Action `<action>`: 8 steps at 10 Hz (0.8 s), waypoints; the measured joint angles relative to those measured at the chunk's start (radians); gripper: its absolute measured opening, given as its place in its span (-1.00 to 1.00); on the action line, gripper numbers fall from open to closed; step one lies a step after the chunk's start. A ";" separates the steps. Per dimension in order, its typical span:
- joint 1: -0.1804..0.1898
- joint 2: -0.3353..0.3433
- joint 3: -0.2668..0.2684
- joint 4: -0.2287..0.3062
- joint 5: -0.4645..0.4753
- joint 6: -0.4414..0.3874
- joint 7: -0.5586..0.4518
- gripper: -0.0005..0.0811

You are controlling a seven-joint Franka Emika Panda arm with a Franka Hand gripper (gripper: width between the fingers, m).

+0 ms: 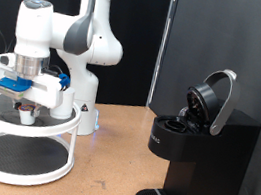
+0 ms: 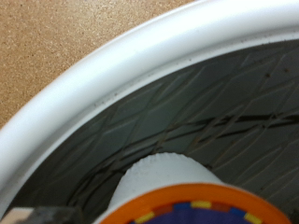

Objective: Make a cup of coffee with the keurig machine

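The gripper [image 1: 29,110] hangs over the top tier of a white two-tier round rack [image 1: 22,149] at the exterior view's nine o'clock, fingers clamped on a small coffee pod [image 1: 28,113]. The wrist view shows the pod's white ribbed cup and orange rim [image 2: 187,198]. The keurig machine [image 1: 199,155] stands at four o'clock, lid raised.

The gripper [image 1: 28,110] fingertips were small but readable above the white rack's top tier, and the wrist view cut off a blurred orange-rimmed pod [image 2: 187,201].
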 joint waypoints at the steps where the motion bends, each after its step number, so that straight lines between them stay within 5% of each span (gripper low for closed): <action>1: 0.000 0.003 0.000 0.005 0.007 0.000 0.000 0.14; 8: 0.000 -0.040 0.000 0.101 0.093 -0.153 -0.064 0.15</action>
